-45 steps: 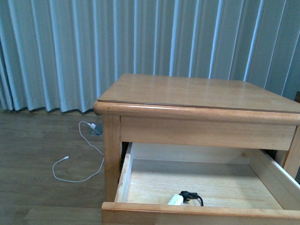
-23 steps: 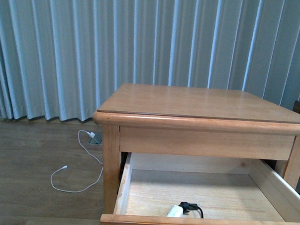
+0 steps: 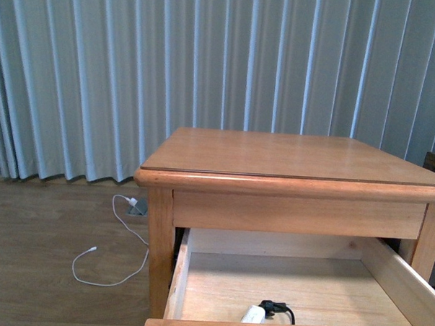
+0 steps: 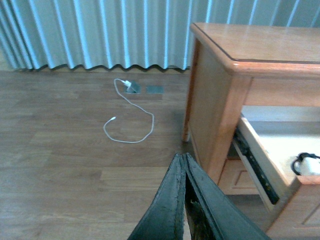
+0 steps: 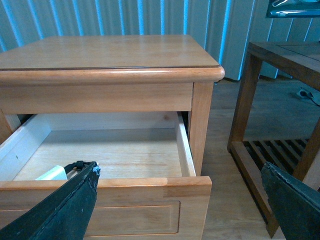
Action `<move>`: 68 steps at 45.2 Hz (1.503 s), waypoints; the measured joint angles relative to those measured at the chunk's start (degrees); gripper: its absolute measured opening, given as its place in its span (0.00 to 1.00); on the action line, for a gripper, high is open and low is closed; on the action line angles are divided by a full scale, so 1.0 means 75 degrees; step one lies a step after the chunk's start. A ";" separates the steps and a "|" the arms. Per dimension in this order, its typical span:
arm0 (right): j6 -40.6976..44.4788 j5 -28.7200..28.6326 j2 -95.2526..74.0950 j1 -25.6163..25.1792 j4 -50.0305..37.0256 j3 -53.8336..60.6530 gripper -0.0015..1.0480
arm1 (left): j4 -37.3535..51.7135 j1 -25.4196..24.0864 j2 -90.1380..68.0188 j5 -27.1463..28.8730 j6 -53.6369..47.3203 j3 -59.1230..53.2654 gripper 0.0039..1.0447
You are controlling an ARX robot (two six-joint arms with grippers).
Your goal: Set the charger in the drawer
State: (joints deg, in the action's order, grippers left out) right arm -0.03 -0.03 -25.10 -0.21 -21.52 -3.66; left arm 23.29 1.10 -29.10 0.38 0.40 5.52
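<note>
Lying in the open drawer [image 3: 178, 277], just behind its front panel: charger [image 3: 255, 314] | right hand [image 5: 180, 170] spread, empty, squarely facing that panel, nearer | left hand [image 4: 183, 157] clenched on nothing

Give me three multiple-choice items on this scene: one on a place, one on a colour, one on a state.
1. Where does the charger lie?
A. On the nightstand top
B. In the open drawer, near its front
C. Out on the wooden boards

2. What colour is the thin cable on the floor?
A. Black
B. White
C. Red

3. How does the left pincer stand?
A. Wide open
B. Shut on the charger
C. Shut, empty

Answers:
1 B: the white cube and black coil rest on the drawer's pale bottom.
2 B: it shows white against the brown floor.
3 C: its fingers meet with nothing between them.
</note>
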 joint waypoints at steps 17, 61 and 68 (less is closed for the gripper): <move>0.0000 0.0000 0.0000 0.0000 0.0000 0.0000 0.92 | -0.0688 -0.0128 0.1113 -0.0041 0.0000 -0.0399 0.04; 0.0000 0.0003 0.0003 0.0006 0.0000 0.0009 0.92 | -0.3095 -0.0128 0.3841 -0.0052 -0.0003 -0.0650 0.04; 0.0000 0.0000 0.0003 0.0006 0.0000 0.0012 0.92 | -0.3101 -0.0128 0.3844 -0.0052 0.0000 -0.0650 0.17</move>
State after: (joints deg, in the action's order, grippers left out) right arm -0.03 -0.03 -25.08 -0.16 -21.52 -3.57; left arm 0.03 0.14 -0.27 -0.01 0.40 0.64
